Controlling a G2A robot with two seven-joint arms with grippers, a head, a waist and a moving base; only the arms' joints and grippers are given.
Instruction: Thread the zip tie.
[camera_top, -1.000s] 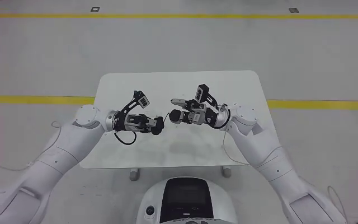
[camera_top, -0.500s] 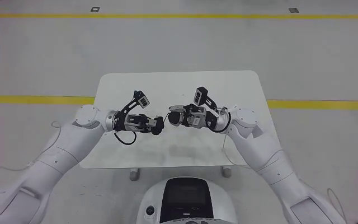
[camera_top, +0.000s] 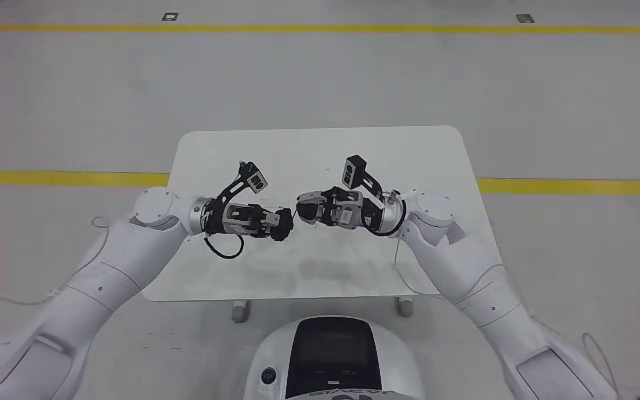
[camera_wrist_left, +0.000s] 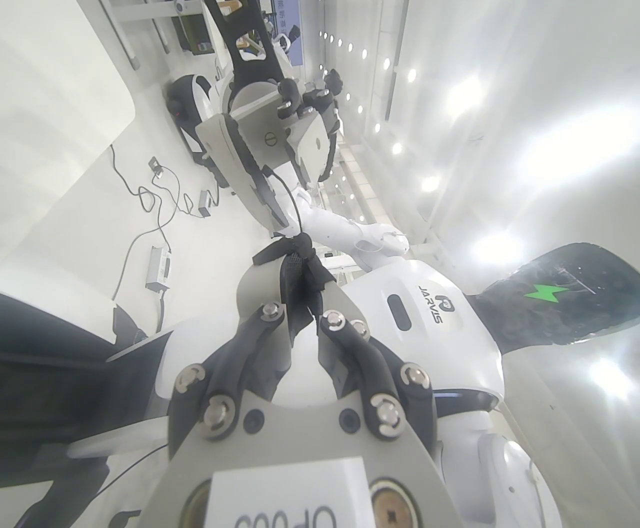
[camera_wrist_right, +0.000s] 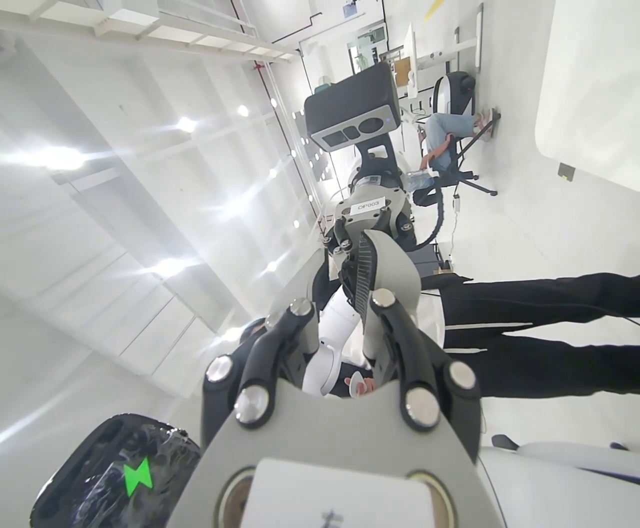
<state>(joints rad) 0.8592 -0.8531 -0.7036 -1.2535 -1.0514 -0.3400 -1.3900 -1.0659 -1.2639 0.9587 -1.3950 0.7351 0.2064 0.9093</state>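
Above the middle of the white table (camera_top: 400, 150), my two grippers face each other tip to tip. My left gripper (camera_top: 285, 222) is shut on the black zip tie (camera_wrist_left: 287, 250), whose bunched head sticks out past the fingertips (camera_wrist_left: 280, 280). A thin black tail runs from the head to my right gripper (camera_wrist_left: 272, 160). That gripper is open, and the tail lies along one ribbed pad (camera_wrist_left: 250, 170) between the two jaws. In the top view my right gripper (camera_top: 303, 205) almost touches the left one. One ribbed pad (camera_wrist_right: 362, 270) stands close in the right wrist view.
Bare tabletop (camera_top: 330, 265) lies under and around both grippers. Past the table's rounded edge (camera_top: 455, 135) is grey floor with a yellow line (camera_top: 560, 186). Cables and a power brick (camera_wrist_left: 157, 262) lie on the floor.
My right gripper has slid left toward the left gripper, closing the gap, so its open jaws now sit around the zip tie's tail. The left arm has held still.
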